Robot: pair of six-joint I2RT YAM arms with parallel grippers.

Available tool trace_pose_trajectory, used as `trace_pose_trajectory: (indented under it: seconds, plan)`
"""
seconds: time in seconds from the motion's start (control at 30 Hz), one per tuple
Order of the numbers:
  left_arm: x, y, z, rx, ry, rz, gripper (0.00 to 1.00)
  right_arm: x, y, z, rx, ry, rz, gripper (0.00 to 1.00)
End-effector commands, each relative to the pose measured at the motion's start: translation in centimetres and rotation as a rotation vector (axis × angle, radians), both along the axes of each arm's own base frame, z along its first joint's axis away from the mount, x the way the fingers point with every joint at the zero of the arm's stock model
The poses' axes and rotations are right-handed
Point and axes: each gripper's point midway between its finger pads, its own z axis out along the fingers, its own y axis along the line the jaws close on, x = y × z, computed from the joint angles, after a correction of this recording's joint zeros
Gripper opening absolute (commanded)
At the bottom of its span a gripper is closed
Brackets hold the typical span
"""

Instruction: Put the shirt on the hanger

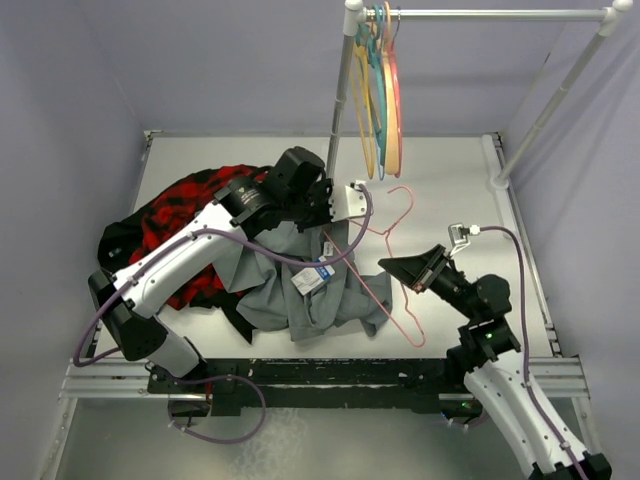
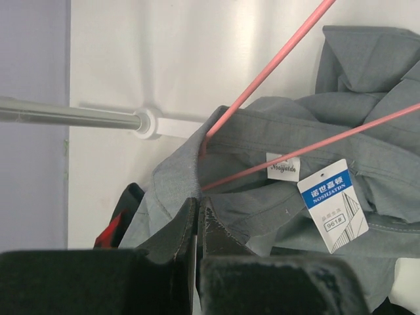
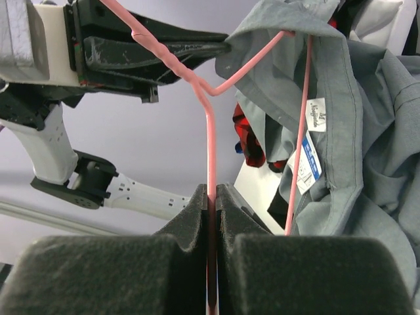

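Note:
The grey shirt [image 1: 300, 290] lies bunched on the table, its collar lifted and its white-and-blue tag [image 1: 312, 279] showing. My left gripper [image 1: 332, 218] is shut on the collar edge [image 2: 187, 174]. The pink wire hanger [image 1: 410, 318] lies tilted across the shirt's right side. One of its corners is pushed inside the neck opening [image 2: 205, 141], next to the tag [image 2: 331, 203]. My right gripper [image 1: 390, 267] is shut on a straight run of the hanger's wire [image 3: 210, 151], just below its twisted neck. The shirt [image 3: 374, 144] hangs from my left gripper in the right wrist view.
A red-and-black plaid shirt [image 1: 185, 215] and a black garment [image 1: 115, 240] lie at the left under my left arm. A white rack [image 1: 343, 90] at the back holds yellow, teal and orange hangers [image 1: 380, 95]. Its base foot [image 2: 147, 123] is close to the collar. A second rack pole [image 1: 550, 110] slants at the right.

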Motion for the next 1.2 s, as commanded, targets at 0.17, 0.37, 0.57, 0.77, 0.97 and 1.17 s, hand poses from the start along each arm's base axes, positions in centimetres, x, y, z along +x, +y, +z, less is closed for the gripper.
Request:
trace_pose_trajectory:
  seconds: [0.17, 0.37, 0.57, 0.77, 0.97, 1.17]
  plan:
    - [-1.5, -1.7, 1.4, -0.094, 0.068, -0.067, 0.00, 1.5, 0.9, 3.0, 0.086, -0.074, -0.015, 0.00]
    - [-3.5, -1.3, 1.0, -0.103, 0.131, -0.108, 0.00, 2.5, 2.1, 2.0, 0.108, -0.040, -0.034, 0.00]
    - [-5.4, -0.8, 0.8, -0.111, 0.186, -0.151, 0.00, 3.1, 4.2, 0.7, 0.132, -0.016, -0.022, 0.00]
    - [-6.8, 0.2, 0.3, -0.090, 0.221, -0.162, 0.00, 3.5, 4.0, 0.6, 0.175, -0.054, -0.084, 0.00]
    - [-7.9, 1.5, -0.7, -0.063, 0.248, -0.163, 0.00, 3.8, 3.5, 1.5, 0.193, -0.121, -0.121, 0.00]
    - [-8.5, 1.1, -0.7, -0.087, 0.275, -0.183, 0.00, 4.0, 5.0, 1.8, 0.199, -0.152, -0.073, 0.00]
